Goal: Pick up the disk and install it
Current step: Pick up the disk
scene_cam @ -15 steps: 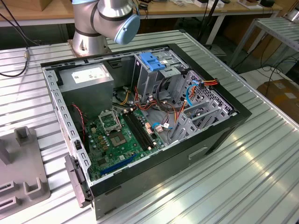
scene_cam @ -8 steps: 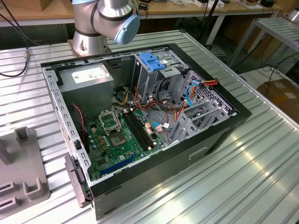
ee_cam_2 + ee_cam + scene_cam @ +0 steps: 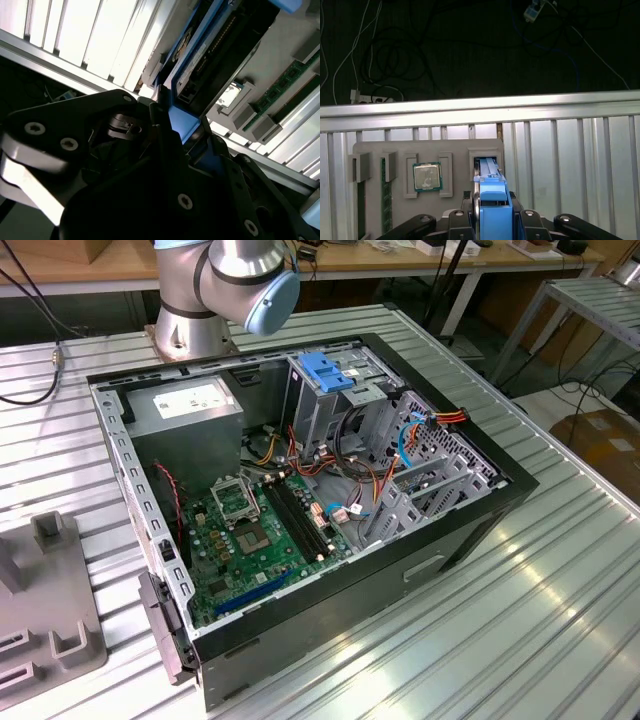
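In both wrist views my gripper (image 3: pixel 495 204) (image 3: pixel 176 119) is shut on the disk, one black finger on each side of its bright blue carrier frame (image 3: pixel 495 197). The disk (image 3: pixel 215 47) is a dark slab edged in blue. It stands on edge at a slot of a grey fixture tray (image 3: pixel 455 147), and I cannot tell whether it still sits in that slot. In the exterior view the arm's base (image 3: pixel 195 325) stands behind the open computer case (image 3: pixel 480 530).
The tray also carries a processor chip (image 3: pixel 426 176) and green memory sticks (image 3: pixel 382 200). It lies on a ribbed metal table (image 3: pixel 570 150) whose edge runs just beyond it, with dark floor and cables past that. Inside the case stand a metal drive cage with a light blue clip (image 3: pixel 325 370) and a motherboard (image 3: pixel 255 535).
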`<state>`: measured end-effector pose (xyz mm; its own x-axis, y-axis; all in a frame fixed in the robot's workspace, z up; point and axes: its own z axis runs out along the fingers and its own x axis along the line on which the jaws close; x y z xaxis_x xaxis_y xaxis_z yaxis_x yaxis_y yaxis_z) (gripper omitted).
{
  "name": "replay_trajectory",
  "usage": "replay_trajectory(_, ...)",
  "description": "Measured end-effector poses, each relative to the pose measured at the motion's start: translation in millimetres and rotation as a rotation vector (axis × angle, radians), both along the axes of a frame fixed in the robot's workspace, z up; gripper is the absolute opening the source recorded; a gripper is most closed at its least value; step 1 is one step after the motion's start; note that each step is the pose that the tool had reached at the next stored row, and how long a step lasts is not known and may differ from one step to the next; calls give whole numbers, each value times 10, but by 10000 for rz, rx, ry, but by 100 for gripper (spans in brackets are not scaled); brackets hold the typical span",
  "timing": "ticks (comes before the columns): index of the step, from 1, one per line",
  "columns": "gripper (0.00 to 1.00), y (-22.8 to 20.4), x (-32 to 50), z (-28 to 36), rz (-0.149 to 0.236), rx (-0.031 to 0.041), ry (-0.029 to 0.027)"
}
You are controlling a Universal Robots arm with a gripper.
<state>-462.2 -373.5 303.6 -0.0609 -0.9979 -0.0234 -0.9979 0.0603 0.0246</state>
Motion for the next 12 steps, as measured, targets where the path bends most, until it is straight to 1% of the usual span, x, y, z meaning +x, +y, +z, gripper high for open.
replay_trajectory(3,37,0,0,53,0,-1,3)
replay_trajectory(5,37,0,0,129,0,-1,3)
replay_trajectory(7,37,0,0,177,-1,-2,3)
replay_trajectory(8,37,0,0,221,0,-1,3)
replay_trajectory(12,37,0,0,330,0,-1,3)
